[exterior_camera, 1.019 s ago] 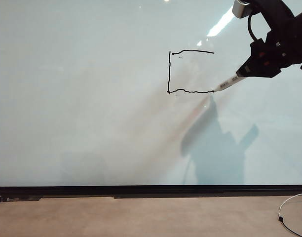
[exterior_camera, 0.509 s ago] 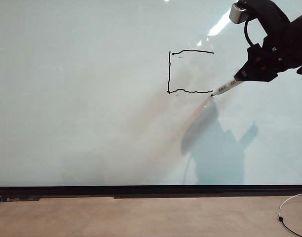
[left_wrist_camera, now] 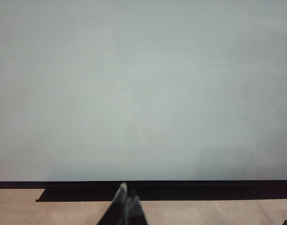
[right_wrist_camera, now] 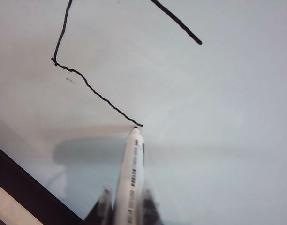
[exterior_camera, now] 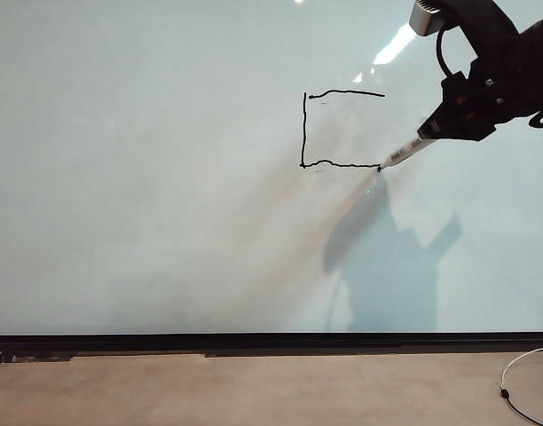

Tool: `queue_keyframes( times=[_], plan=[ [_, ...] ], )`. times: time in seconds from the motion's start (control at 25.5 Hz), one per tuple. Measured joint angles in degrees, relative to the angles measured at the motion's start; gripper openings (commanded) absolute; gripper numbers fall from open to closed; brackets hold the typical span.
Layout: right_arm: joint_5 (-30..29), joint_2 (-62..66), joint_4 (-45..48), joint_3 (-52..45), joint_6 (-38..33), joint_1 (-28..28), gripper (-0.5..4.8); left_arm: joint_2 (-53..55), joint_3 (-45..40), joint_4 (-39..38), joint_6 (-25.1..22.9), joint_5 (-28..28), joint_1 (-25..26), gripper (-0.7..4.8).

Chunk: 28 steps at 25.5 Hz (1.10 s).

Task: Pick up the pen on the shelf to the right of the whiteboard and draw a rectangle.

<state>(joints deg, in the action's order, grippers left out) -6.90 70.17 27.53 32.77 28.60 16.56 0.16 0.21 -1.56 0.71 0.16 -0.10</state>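
The pen (exterior_camera: 407,150) is held in the right gripper (exterior_camera: 436,127), high on the right side of the whiteboard (exterior_camera: 147,195), slanting down and leftward in the exterior view. Its black tip sits at the end of the lower line of the rectangle (exterior_camera: 342,129); in the right wrist view the tip of the pen (right_wrist_camera: 131,173) appears to touch, or nearly touch, the board just where that line stops, though contact cannot be made sure of. The jaws are narrow, clamped on the pen's barrel with most of the barrel sticking out in front.

As for progress, three sides of the rectangle (right_wrist_camera: 101,70) are drawn: a wobbly top line, a straight left side and a wavy bottom line. The right side is missing, so the outline is open between the free end of the top line and the pen's tip. By my judgement the task is roughly three-quarters done, and what is left is one stroke upward to close the figure.

Dark lettering runs along the pen's barrel, but it is too small and blurred to read.

The left gripper (left_wrist_camera: 126,204) is out of the exterior view, well apart from the drawing, its jaws together and holding nothing.
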Motion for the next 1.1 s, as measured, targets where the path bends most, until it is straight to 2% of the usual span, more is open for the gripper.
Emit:
queue_keyframes(
  times=[1.1],
  plan=[
    [0.48,-3.69,-0.44,0.68,0.39,-0.02,-0.05,0.0,0.0,0.0,-0.02,0.0,0.0,-0.05]
  ],
)
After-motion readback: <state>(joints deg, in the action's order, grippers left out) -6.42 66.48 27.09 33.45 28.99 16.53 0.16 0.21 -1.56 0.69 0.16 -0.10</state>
